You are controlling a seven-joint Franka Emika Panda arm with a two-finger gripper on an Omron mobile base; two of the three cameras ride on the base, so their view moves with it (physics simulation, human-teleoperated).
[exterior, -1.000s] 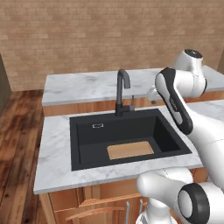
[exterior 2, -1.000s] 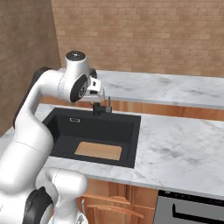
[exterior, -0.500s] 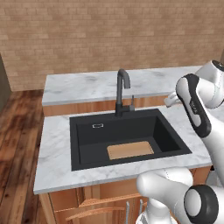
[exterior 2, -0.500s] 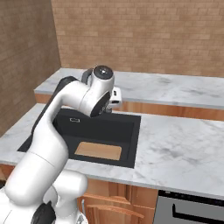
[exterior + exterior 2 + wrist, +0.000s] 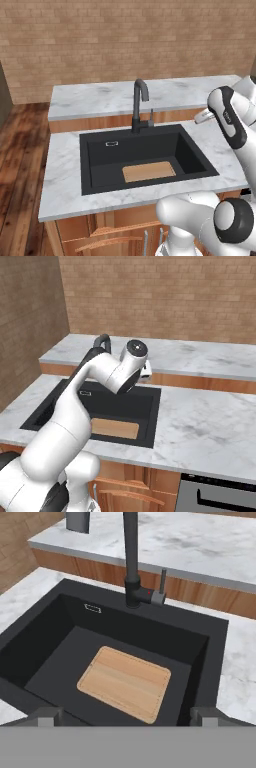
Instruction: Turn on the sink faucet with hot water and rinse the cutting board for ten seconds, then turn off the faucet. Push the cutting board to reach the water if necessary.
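From the left, the faucet (image 5: 140, 106) stands dry behind the sink (image 5: 95, 170), the cutting board (image 5: 149, 171) flat on its floor; turning the water on looks like the step ahead. From the right, the bent arm hangs over the basin's near corner. In the hand view the gripper (image 5: 127, 716) hovers spread and empty, the lever (image 5: 162, 587) awaiting a reach.

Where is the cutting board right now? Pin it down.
The cutting board lies flat on the floor of the sink, toward its front wall in the hand view, forward of the sink faucet base and untouched by it.
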